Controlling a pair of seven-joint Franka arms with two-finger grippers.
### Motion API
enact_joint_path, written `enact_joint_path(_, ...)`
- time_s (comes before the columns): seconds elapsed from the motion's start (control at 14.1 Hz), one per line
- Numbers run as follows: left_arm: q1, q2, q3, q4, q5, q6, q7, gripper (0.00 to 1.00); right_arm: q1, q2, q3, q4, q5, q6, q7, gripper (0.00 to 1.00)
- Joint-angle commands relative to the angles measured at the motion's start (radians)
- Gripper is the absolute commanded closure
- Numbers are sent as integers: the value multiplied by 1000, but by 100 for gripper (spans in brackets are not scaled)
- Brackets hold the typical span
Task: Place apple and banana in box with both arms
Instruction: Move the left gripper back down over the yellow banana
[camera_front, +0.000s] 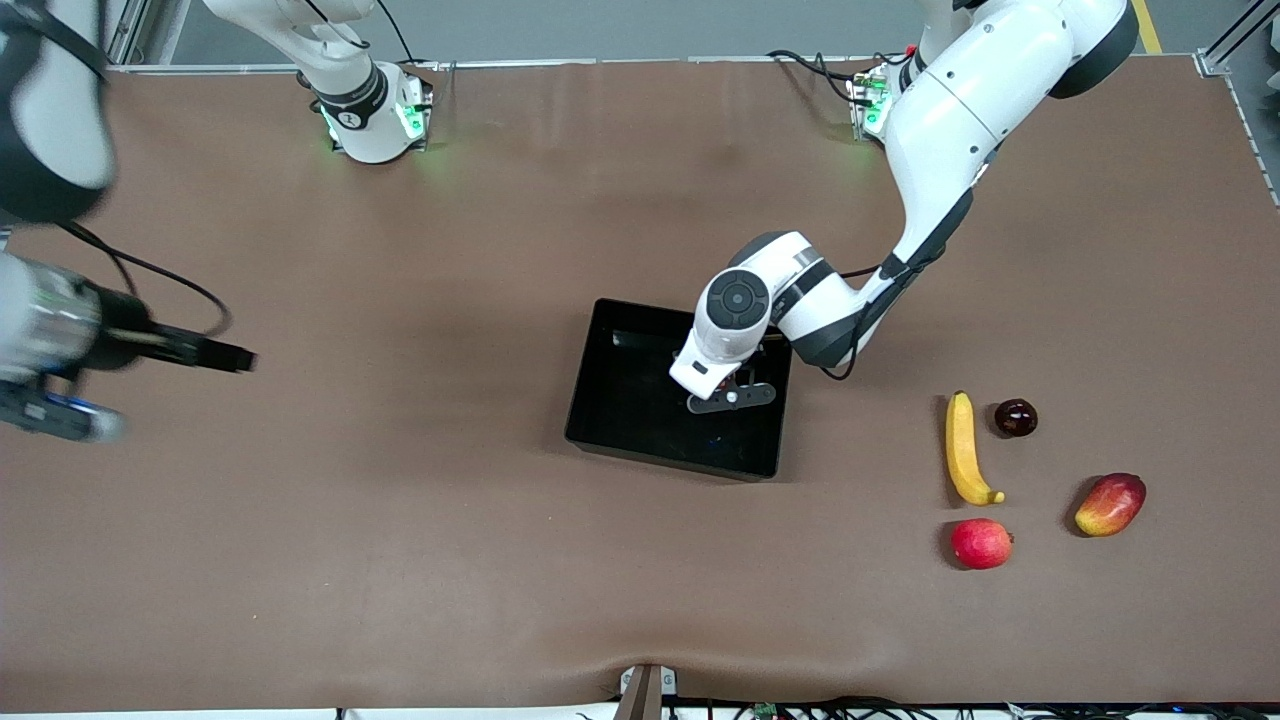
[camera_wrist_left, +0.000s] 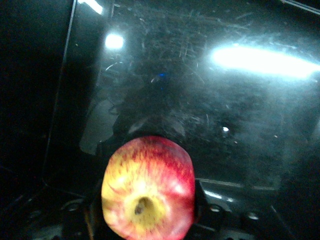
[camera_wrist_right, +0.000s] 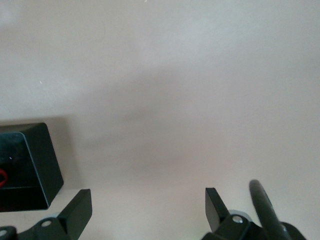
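Note:
My left gripper (camera_front: 722, 388) hangs over the inside of the black box (camera_front: 610, 400), at the end toward the left arm's base. It is opening around the apple (camera_wrist_left: 148, 187), red with yellow streaks, which shows stem dimple up between the dark fingers (camera_wrist_left: 200, 205) above the scratched box floor (camera_wrist_left: 200, 100). In the front view the hand hides the apple. The banana (camera_front: 962, 447) lies on the table toward the left arm's end. My right gripper (camera_front: 235, 357) is open and empty over bare table at the right arm's end; its wrist view (camera_wrist_right: 146, 207) shows a corner of the box (camera_wrist_right: 35, 160).
Beside the banana lie a dark red round fruit (camera_front: 1015, 417), a red-yellow mango (camera_front: 1110, 504) and a pinkish-red round fruit (camera_front: 981, 543), the last nearest the front camera. A brown mat (camera_front: 400, 500) covers the table.

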Motion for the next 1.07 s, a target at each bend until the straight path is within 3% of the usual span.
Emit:
enact_joint_path(0.0, -11, -30, 12, 38, 25, -34, -16, 0, -26, -123, 21, -63, -30, 6, -7, 0)
enact_joint_path(0.14, -3, -83, 6, 110, 22, -156, -5, 0, -37, -166, 19, -113, -48, -11, -50, 0)
enact_joint_path(0.36, 44, -155, 3, 210, -37, -281, 84, 0, -107, -212, 21, -256, -56, -2, -278, 0)
enact_joint_path(0.71, 283, -206, 6, 202, -105, -306, 462, 0, -102, -257, 27, -308, -57, -8, -375, 0)
enact_joint_path(1.0, 410, -164, 11, 153, -12, -269, 575, 0, -72, -389, 30, -509, -63, 128, -380, 0)
